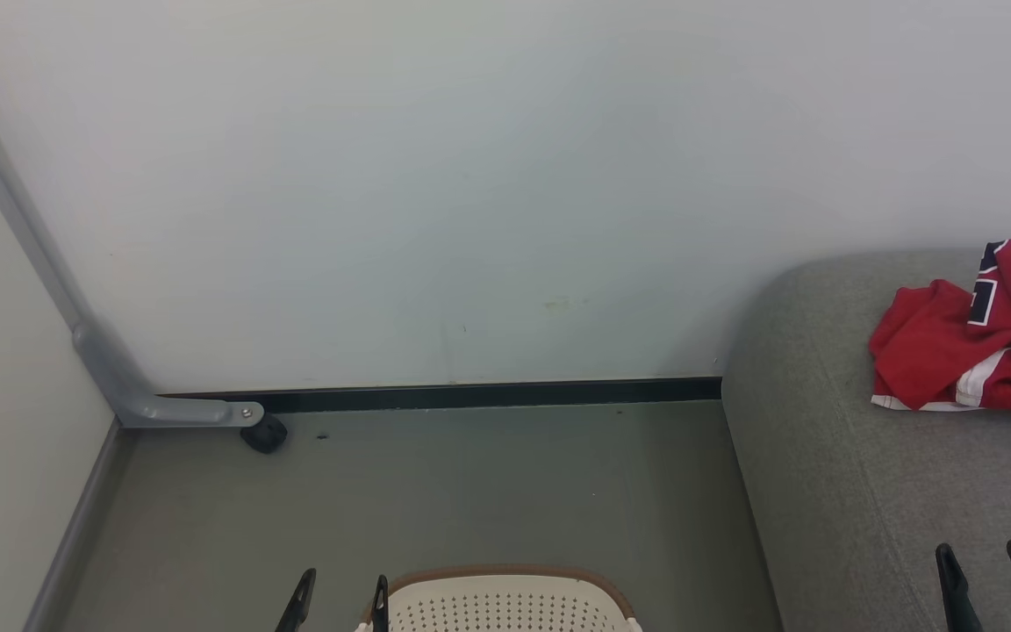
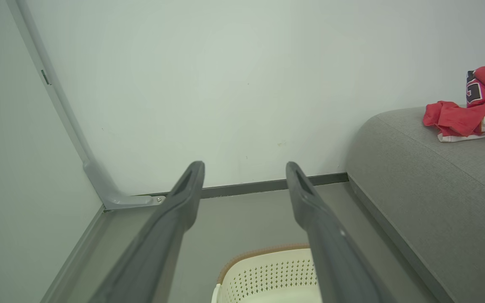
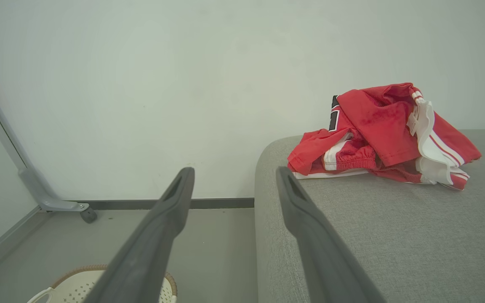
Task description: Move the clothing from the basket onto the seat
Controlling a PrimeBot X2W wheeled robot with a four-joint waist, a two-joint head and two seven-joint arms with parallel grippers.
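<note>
The red and white clothing (image 1: 971,338) lies crumpled on the grey seat (image 1: 856,491) at the right, also seen as the clothing (image 3: 381,134) on the seat (image 3: 394,227) and the clothing (image 2: 470,105) on the seat (image 2: 436,176). The cream perforated basket (image 1: 505,601) with a brown rim stands on the floor at the bottom edge; only the far part of its inside is in view. My left gripper (image 1: 343,584) is open beside the basket's left rim, holding nothing. My right gripper (image 1: 984,557) is open over the seat's front, well short of the clothing. The basket (image 2: 267,273) sits below the left fingers (image 2: 192,185).
A pale wall with a dark skirting strip closes the far side. A grey metal frame leg with a black caster (image 1: 264,434) stands in the left corner. Grey floor (image 1: 470,491) lies between the basket, the wall and the seat.
</note>
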